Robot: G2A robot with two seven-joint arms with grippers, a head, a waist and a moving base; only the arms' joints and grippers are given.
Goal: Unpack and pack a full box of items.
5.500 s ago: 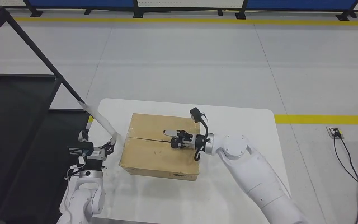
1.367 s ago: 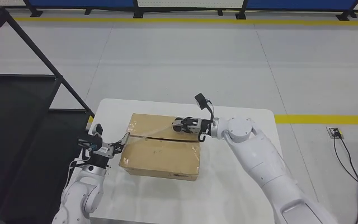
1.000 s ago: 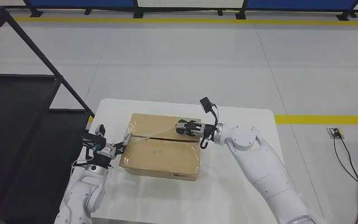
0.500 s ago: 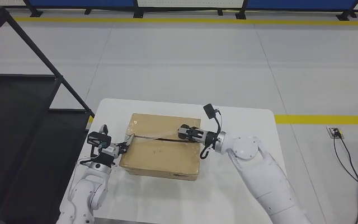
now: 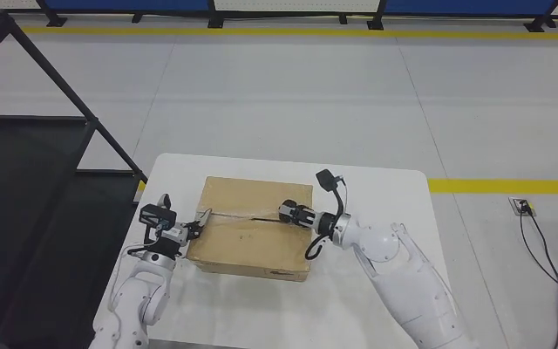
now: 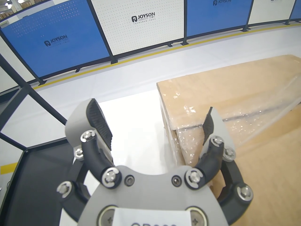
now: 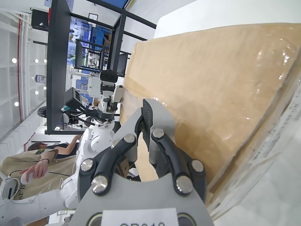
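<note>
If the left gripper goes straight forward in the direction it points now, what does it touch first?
Probably the near end of the cardboard box, at the clear tape over its seam. The open left gripper faces that end closely, though depth is unclear.

White arms (image 5: 410, 279) end in grey, screw-studded plates (image 6: 150, 189) and black ribbed fingers (image 6: 98, 121).

Print in view
Logo wording on blue and white perforated fence panels (image 6: 143, 17); print on brown cardboard box (image 7: 211, 83) blurred, unreadable.
</note>
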